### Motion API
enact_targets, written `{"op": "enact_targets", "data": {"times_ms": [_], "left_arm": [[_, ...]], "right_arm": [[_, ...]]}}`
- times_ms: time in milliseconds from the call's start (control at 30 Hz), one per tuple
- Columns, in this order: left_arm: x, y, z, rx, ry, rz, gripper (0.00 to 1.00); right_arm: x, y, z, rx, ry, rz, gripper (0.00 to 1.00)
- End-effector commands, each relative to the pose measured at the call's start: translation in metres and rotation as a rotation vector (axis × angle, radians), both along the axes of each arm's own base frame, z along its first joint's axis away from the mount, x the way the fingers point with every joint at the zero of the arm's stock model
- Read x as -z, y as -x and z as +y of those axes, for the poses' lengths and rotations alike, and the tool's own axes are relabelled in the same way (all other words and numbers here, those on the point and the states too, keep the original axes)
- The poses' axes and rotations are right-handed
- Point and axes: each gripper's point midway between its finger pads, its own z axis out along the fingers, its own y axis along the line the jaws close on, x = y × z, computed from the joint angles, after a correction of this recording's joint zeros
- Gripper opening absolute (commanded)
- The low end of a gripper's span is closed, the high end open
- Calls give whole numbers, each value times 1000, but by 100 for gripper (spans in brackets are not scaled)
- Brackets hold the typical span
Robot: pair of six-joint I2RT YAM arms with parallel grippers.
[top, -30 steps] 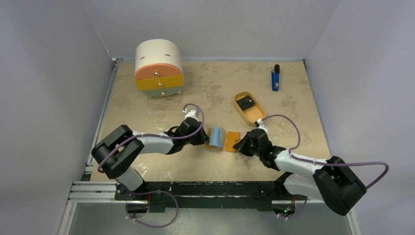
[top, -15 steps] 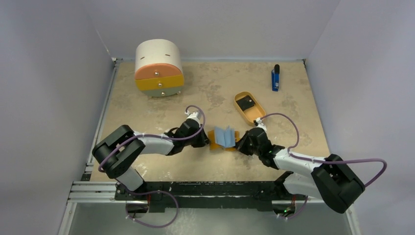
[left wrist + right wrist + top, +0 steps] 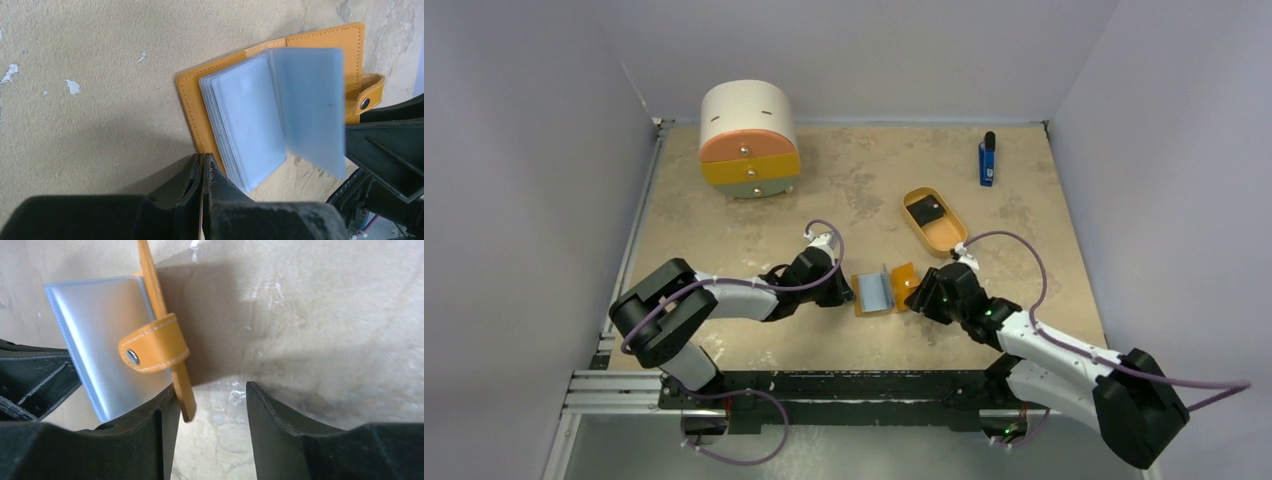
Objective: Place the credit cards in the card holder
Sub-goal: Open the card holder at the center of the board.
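Tan desk [image 3: 724, 235] has lots of open room. The holder [image 3: 874, 292] lies mid-desk, close to the near edge. It has just flopped open, pockets up, with its right flap still tilted. Left jaws are pressed together at its left corner. Right jaws have just spread and let go. A black card [image 3: 927, 211] waits in the tray [image 3: 946, 240], just beyond.

Surface: mottled beige table [image 3: 844, 185]
Upper left: round cream drawer cabinet [image 3: 748, 140]
Upper right: blue-and-black plastic stick [image 3: 987, 160]
Centre right: tan oval tray [image 3: 944, 236]
Lower centre: orange fold-over card holder [image 3: 877, 291], lying open
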Motion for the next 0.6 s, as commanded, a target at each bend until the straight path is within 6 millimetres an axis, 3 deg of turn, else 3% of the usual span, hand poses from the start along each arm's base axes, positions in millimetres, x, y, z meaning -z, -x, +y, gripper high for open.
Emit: {"op": "enact_targets", "data": {"times_ms": [0,167,300,467,567], "left_arm": [[-6,0,-3,6,12,-12,0],[-4,-1,-4,4,15,-8,0],[-2,0,-4,6,13,-5,0],[0,1,-3,4,13,0,0],[2,2,-3,0,14,3,0]], "right_arm": [[-13,6,-24,23,118,9,54],[-55,-4,-24,-7,137,-88,54],[-88,-13,-7,-111,138,-165,55],[-111,-18,30,-254,226,-239,58],[-103,-20,55,-340,241,-224,59]]}}
